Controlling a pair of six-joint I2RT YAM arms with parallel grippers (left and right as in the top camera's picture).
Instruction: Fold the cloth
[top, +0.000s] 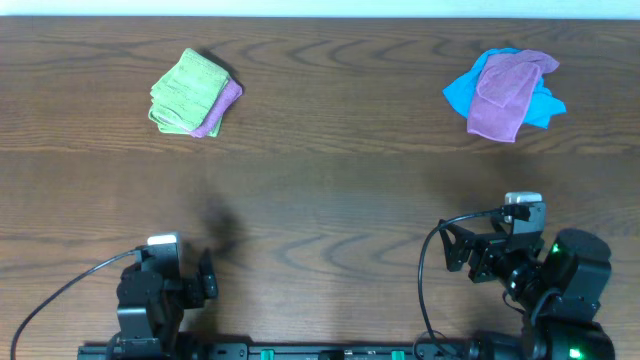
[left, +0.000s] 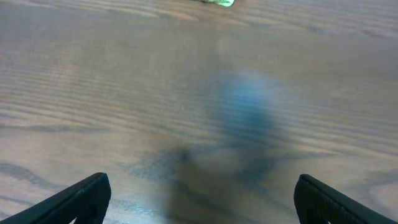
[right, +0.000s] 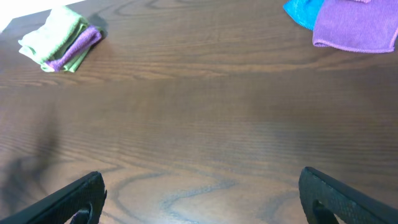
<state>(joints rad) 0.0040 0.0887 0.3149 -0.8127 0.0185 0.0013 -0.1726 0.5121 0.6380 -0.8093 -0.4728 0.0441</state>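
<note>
The cloth (top: 186, 88) is seen folded atop a purple cloth (top: 224, 108) near the tabletop's (top: 330, 180) far-left corner. The left gripper (left: 202, 186) and right gripper (right: 200, 180) are held wide open.

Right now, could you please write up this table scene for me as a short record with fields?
Surface: wooden table
Task item: green cloth, far left, folded small, resting on a folded purple cloth
Other pile: spread purple cloth lying over blue cloth, far right
Left arm: left tool open, empty
Right arm: right tool open, empty
Contact: neither tool touches a cloth
</note>
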